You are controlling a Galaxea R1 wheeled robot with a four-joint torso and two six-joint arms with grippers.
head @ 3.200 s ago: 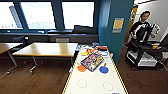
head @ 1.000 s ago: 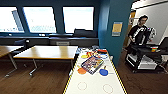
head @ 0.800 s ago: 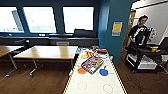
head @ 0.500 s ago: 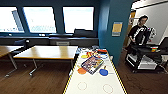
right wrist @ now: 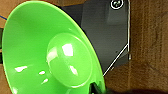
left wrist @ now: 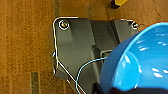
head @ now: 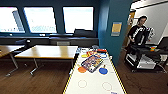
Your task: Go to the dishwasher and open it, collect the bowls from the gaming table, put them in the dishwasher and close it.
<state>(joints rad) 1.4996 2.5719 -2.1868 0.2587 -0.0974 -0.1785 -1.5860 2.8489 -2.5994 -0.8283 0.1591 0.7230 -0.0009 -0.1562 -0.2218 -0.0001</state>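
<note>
A: What colours are on the gaming table (head: 95,86)?
B: White top, yellow rim, thin circles drawn on the white. On it lie a flat orange disc (head: 82,69), a flat blue disc (head: 103,71) and a multicoloured game box (head: 91,62).
A: And up close?
B: A glossy sky blue bowl (left wrist: 140,60) in the left wrist view, over brown wood-patterned floor (left wrist: 25,50). The right wrist view has a shiny lime-green bowl (right wrist: 50,55).
A: The room?
B: Dark teal wall (head: 110,15), a yellow notice (head: 116,28), a light wood worktop (head: 47,51), a person in black (head: 138,32).
</note>
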